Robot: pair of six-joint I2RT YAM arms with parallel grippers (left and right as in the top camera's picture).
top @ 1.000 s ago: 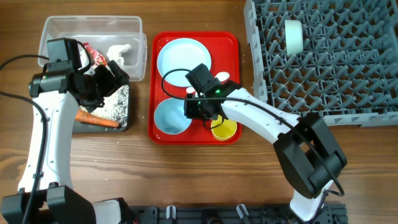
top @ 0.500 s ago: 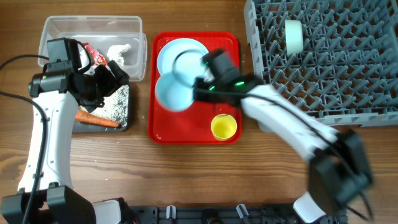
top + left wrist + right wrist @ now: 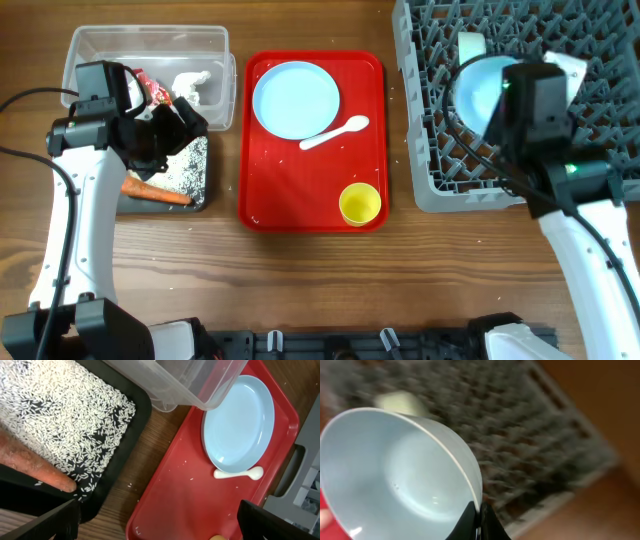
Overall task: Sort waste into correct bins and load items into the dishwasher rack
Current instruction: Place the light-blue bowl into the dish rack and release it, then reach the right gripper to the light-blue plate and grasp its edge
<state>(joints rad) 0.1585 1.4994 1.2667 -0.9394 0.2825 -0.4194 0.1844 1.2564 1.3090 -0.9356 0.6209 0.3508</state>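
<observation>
My right gripper [image 3: 479, 520] is shut on the rim of the smaller light-blue dish [image 3: 400, 470] and holds it tilted over the left part of the grey dishwasher rack [image 3: 600, 120]. A pale-green bowl [image 3: 470, 42] stands in the rack just behind the dish [image 3: 478, 92]. On the red tray [image 3: 312, 180] lie the large light-blue plate [image 3: 296, 98], the white spoon [image 3: 335, 132] and the yellow cup [image 3: 360, 204]. My left gripper [image 3: 160, 525] hangs open and empty above the black tray [image 3: 200, 195], which holds rice [image 3: 65, 420] and the carrot [image 3: 158, 192].
The clear tub [image 3: 150, 45] at the back left holds a red wrapper [image 3: 152, 92] and white tissue [image 3: 195, 85]. A few rice grains lie on the red tray. Bare wood table runs along the front.
My right arm has lifted the light-blue dish off the red tray and swung it right, over the rack. The left arm has not moved.
</observation>
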